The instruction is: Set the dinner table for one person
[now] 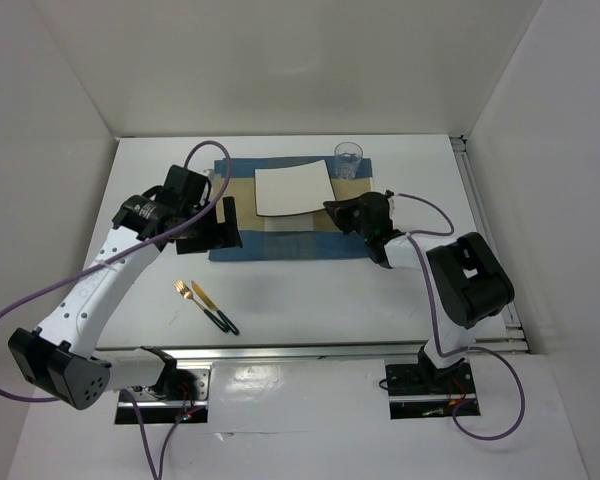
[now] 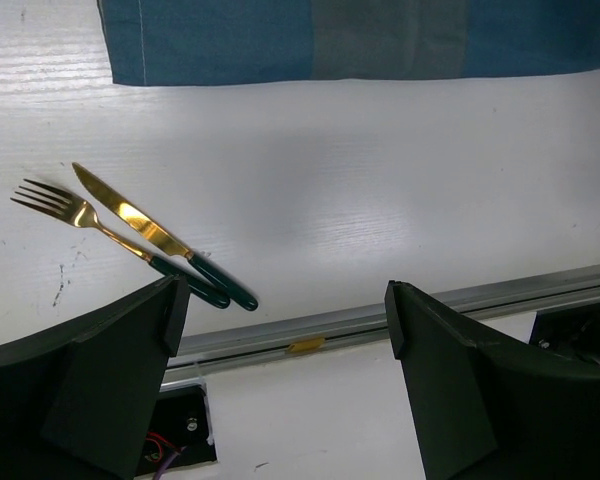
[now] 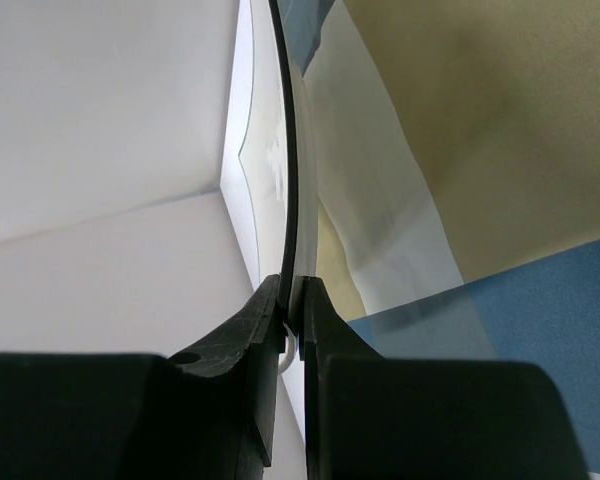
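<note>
**Place setting seen from three cameras: right gripper pinching the plate, left gripper spread**

Nearest the arm bases, a metal rail (image 1: 310, 352) runs along the front edge of the white counter (image 1: 310, 295). The counter fills the middle of the top view and carries every item but the plate.

On bare counter just beyond the rail, to the left, a fork (image 1: 183, 290) and a knife (image 1: 212, 308) lie side by side. The fork is on the left, and both dark handles point near-right. The left wrist view adds detail the top view lacks: gold tines on the fork (image 2: 75, 212), a gold blade on the knife (image 2: 130, 215), and green handles.

The left gripper (image 2: 280, 300) has its fingers spread wide with nothing between them. In the top view the left gripper (image 1: 218, 225) hangs over the left end of the placemat (image 1: 280, 245).

The placemat is blue with tan bands. Only its near edge shows in the left wrist view (image 2: 360, 40).

Above the far half of the placemat hangs a square white plate (image 1: 292, 188). The right gripper (image 1: 338, 210) meets it at its near right corner.

Only the right wrist view shows the grip. The right gripper (image 3: 292, 295) has its fingers pressed onto the dark rim of the plate (image 3: 288, 180), which is seen edge-on with tan and blue cloth to the right. This view does not show whether the plate is level.

Farthest back, visible only from above, a clear glass (image 1: 348, 160) stands upright at the far right corner of the placemat.
</note>
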